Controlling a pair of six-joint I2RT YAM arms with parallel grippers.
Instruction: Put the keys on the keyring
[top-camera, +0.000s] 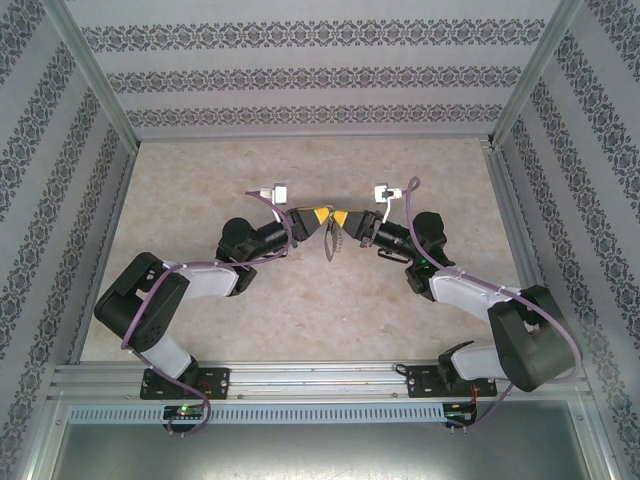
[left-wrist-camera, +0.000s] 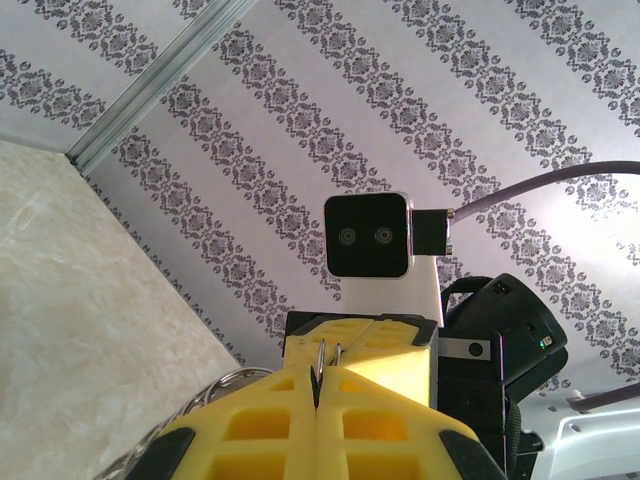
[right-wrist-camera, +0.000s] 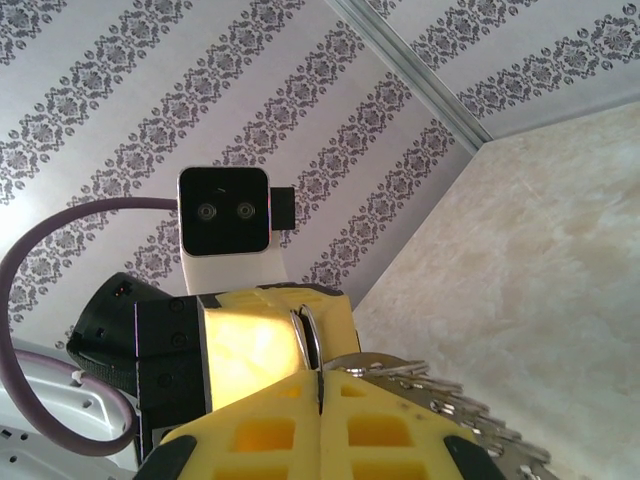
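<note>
Your left gripper has its fingers pressed together, and two thin silvery edges poke out of the seam at the tips. I take these for the rim of the keyring, though from that side it is hard to be sure. The loop stands on edge right between the two sets of fingertips. Its chain trails off just beside the right gripper, whose fingers are likewise closed, pinching the loop's rim. Whether the key sits among those links is too small to tell.

Expect the loop to be light, stiff and slick. Flat metal between smooth yellow fingers will likely pivot if you twist, so grip it across the flat faces and leave its opening free. The chain is limp and will swing and snag. A key that tiny is best taken by its plastic head.

Left of the fingers the table runs bare to the left wall, and right of them it runs bare to the right wall, both well apart. The only tight spot is tip to tip, where the grippers nearly touch
</note>
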